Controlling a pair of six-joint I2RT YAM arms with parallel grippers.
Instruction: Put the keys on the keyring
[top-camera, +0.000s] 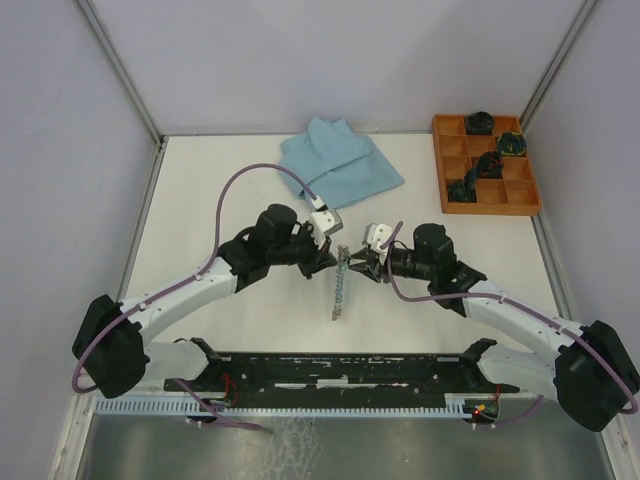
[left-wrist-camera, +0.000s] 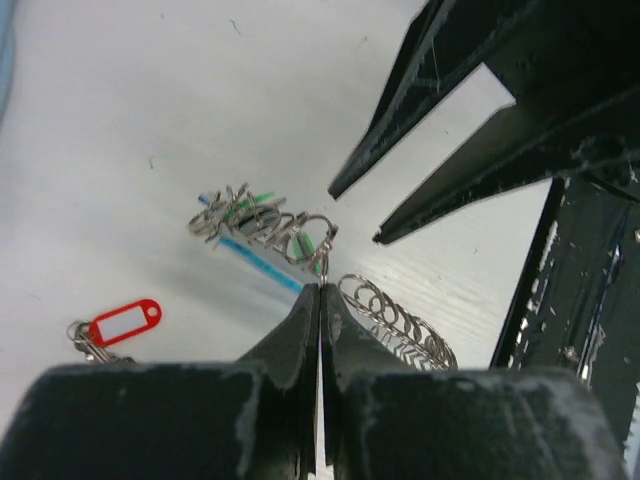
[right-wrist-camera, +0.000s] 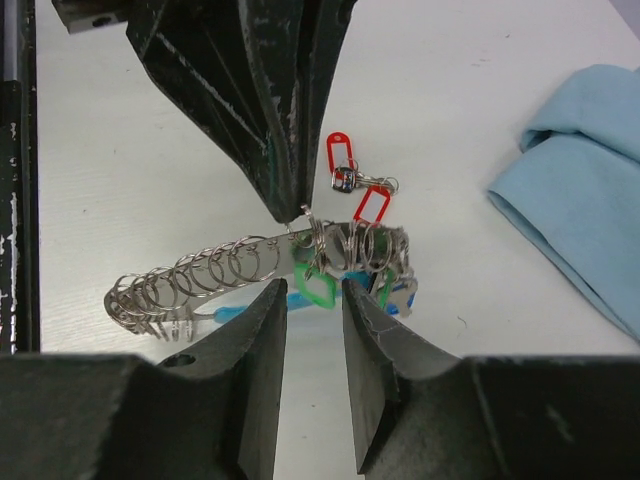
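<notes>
Right claw (right-wrist-camera: 312, 286) nearest lens: we are seeing jaws parted, released, green tag (right-wrist-camera: 322, 300) hanging just beyond gap. Left claw (right-wrist-camera: 292, 208) is reaching down from above, clenched, pinching top edge of keyring (right-wrist-camera: 230, 265). We are judging this grip is keeping that end raised off counter (right-wrist-camera: 480, 330) so right claw can work keys (right-wrist-camera: 378, 245) bunched there. Two red-tagged keys are lying loose beyond them. In top view, keyring's long axis is running from claws toward arm bases, pinched end pointing toward cloth (right-wrist-camera: 585, 170).

Black-and-white arms (top-camera: 180, 297), purple cables (top-camera: 240, 176)
</notes>
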